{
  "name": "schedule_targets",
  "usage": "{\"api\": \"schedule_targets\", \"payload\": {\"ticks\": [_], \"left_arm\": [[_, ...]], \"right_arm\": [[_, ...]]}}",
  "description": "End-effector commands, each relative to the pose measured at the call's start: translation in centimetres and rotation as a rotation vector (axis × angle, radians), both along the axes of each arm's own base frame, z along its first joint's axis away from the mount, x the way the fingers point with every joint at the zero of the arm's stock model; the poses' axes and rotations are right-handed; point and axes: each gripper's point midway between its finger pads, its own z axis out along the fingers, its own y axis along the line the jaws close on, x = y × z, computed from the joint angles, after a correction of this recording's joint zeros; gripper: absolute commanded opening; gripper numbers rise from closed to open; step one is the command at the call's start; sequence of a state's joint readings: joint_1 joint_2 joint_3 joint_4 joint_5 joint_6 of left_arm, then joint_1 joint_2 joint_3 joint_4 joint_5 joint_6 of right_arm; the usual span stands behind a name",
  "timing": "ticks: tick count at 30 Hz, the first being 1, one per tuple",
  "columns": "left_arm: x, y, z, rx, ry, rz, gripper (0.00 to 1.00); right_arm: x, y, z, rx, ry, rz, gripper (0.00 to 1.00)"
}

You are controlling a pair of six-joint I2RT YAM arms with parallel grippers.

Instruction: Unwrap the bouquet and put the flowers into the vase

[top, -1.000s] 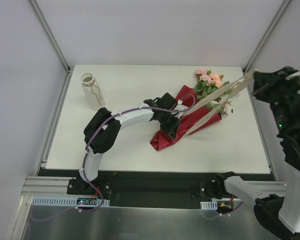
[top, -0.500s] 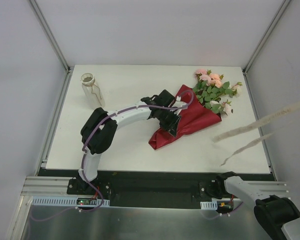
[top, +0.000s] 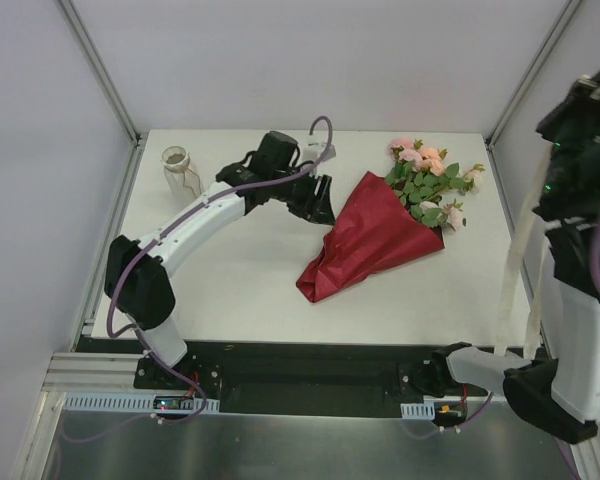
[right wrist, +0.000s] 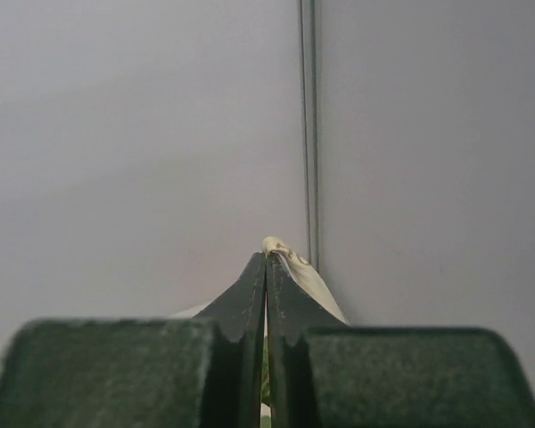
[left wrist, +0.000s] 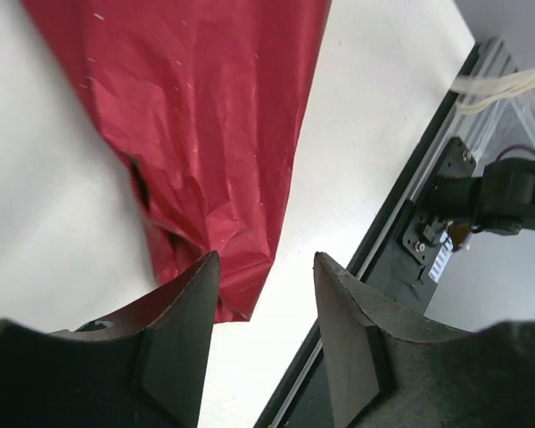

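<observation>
Left tool (top: 318,203) between vase (top: 177,167) and bouquet (top: 375,235)

White desk (top: 250,270) holding a vase (top: 183,180) and a bouquet (top: 380,235)
The vase stands upright; the bouquet lies on its side, well to the right of the vase.

Left pincer (left wrist: 266,264) ajar (right pincer (right wrist: 267,266) tight)

The wrapping paper (top: 365,240) hides the flowers' (top: 418,165) stems. Seen from its wrist, the right end effector (right wrist: 266,267) covers the ribbon (right wrist: 290,259) except 1 tip.
</observation>
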State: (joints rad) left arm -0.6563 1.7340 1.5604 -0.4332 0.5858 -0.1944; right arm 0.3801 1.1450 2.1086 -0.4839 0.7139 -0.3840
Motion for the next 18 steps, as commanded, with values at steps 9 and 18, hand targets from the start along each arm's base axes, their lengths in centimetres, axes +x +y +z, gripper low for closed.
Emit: {"api": "schedule_targets", "payload": {"ticks": [9, 18], "left_arm": [[1.0, 6.6, 4.7, -0.056, -0.075, 0.148, 0.49], [1.7, 9.5, 5.4, -0.030, -0.135, 0.186, 0.50]], "right_arm": [[0.9, -8.2, -5.4, -0.054, 0.250, -0.506, 0.00], [-4.1, -14.4, -19.4, 0.109, 0.539, -0.781, 0.00]]}}
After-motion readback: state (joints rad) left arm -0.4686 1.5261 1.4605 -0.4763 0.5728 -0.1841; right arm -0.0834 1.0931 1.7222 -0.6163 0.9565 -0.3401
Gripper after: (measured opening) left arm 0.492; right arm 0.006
